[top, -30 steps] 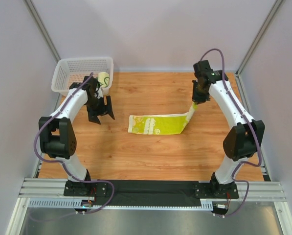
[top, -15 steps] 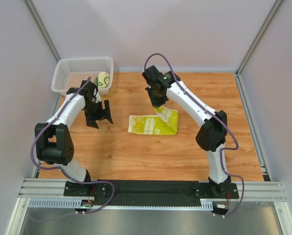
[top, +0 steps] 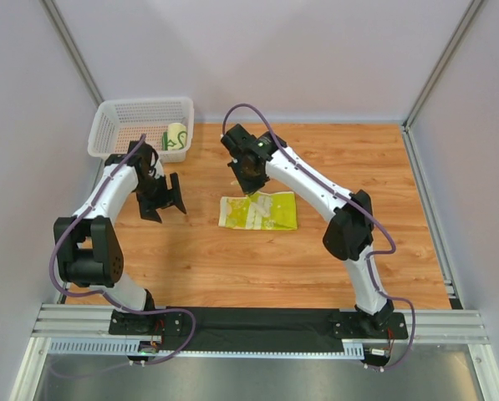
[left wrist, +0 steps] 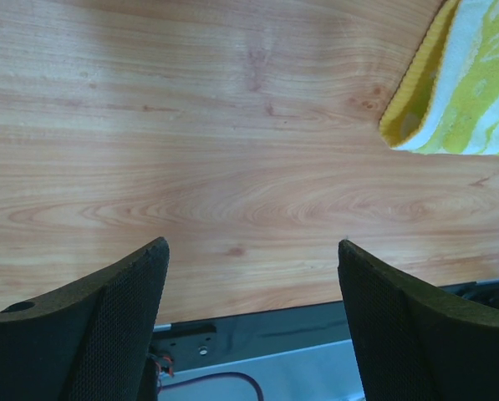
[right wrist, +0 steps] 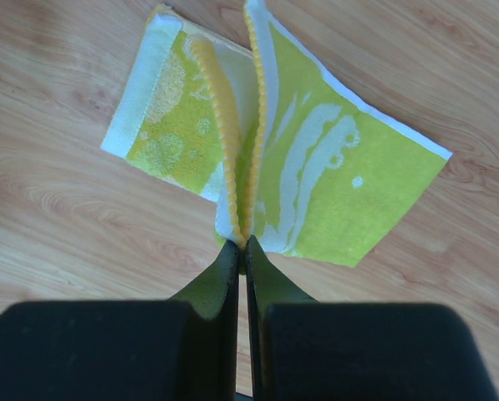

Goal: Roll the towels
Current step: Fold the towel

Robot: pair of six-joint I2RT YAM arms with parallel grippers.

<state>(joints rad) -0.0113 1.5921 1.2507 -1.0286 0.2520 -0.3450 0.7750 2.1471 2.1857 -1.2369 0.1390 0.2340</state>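
Swung in from the upper right to mid-frame, the right gripper [top: 250,192] pinches one edge of the towel [top: 270,214], doubling it over for rolling, while the left gripper [top: 165,201] waits at the left, fingers apart.

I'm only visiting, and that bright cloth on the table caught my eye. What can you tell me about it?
The towel is a thin, fluffy-looking cloth, lime-yellow with pale squiggles and white edging. It lies near the middle of the wooden table, folded over on itself. The right fingers pinch a doubled edge and hold it up as a ridge. The rest lies flat on the wood.
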